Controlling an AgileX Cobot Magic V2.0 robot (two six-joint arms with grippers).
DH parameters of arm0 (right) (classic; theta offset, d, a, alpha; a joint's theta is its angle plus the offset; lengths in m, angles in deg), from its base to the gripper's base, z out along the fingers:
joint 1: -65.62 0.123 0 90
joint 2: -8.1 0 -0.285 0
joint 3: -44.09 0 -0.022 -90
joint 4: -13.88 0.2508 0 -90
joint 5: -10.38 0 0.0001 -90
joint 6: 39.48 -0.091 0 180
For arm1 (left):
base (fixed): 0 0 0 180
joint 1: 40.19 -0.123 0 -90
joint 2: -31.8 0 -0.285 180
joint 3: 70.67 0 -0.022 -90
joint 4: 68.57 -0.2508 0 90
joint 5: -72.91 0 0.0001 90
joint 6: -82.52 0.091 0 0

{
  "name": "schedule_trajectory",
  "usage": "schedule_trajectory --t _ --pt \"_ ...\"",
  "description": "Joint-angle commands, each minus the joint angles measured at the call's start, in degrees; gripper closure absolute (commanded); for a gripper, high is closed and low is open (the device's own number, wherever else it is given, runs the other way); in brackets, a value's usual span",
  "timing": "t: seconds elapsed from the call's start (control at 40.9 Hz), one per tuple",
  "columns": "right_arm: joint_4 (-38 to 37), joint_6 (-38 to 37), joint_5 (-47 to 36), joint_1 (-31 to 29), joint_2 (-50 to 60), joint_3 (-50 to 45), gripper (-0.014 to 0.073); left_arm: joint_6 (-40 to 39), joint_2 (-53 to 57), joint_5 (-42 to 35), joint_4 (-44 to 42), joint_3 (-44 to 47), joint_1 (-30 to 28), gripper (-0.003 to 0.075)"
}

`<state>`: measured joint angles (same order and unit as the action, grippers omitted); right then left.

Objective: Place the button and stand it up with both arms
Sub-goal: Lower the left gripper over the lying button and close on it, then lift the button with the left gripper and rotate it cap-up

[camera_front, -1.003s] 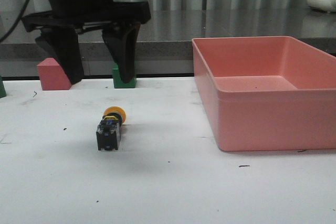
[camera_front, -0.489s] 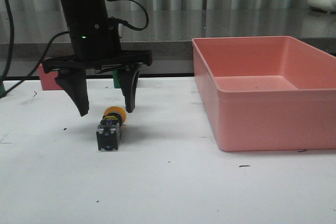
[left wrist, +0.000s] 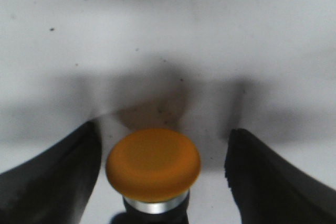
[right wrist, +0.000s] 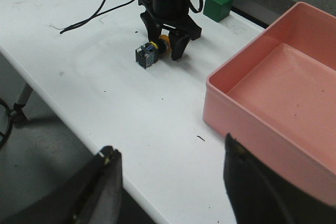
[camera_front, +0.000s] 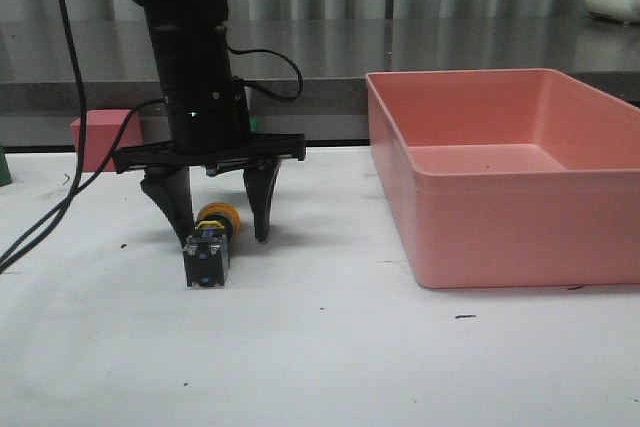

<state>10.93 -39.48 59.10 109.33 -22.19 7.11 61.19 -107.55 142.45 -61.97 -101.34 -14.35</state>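
Note:
The button lies on its side on the white table, yellow cap pointing away, clear base block toward the front. My left gripper is open and lowered over it, one finger on each side of the yellow cap, with gaps on both sides. The right wrist view shows the button under the left arm. My right gripper is open and empty, high above the table's front edge, out of the front view.
A pink bin stands on the right of the table. A pink cube sits at the back left. A green cube shows behind the left arm in the right wrist view. Cables trail leftward.
My left gripper has come down from above and moved slightly right, so its open fingers now straddle the button's cap. The button has not moved.

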Motion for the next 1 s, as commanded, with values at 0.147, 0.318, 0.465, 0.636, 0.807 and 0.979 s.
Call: schedule_trajectory --t 0.147,0.318,0.465,0.636,0.807,0.979 --pt "-0.62 0.43 -4.36 -0.04 -0.35 1.28 0.0144 -0.83 3.38 2.77 0.32 -2.0 -0.12 0.035" --pt "-0.62 0.43 -4.36 -0.04 -0.35 1.28 0.0144 -0.83 3.69 2.77 0.32 -2.0 -0.12 0.044" --pt "-0.62 0.43 -4.36 -0.04 -0.35 1.28 0.0144 0.1 5.78 2.77 -1.79 -2.0 -0.12 0.0449" --pt "-0.62 0.43 -4.36 -0.04 -0.35 1.28 0.0144 2.31 10.52 2.77 -4.85 -1.21 -0.12 0.0449" --pt "-0.62 0.43 -4.36 -0.04 -0.35 1.28 0.0144 6.09 17.85 -0.71 -7.51 5.22 -0.56 0.045" --pt "-0.62 0.43 -4.36 -0.04 -0.35 1.28 0.0144 7.1 27.07 -10.25 -7.63 16.77 -2.94 0.0458"
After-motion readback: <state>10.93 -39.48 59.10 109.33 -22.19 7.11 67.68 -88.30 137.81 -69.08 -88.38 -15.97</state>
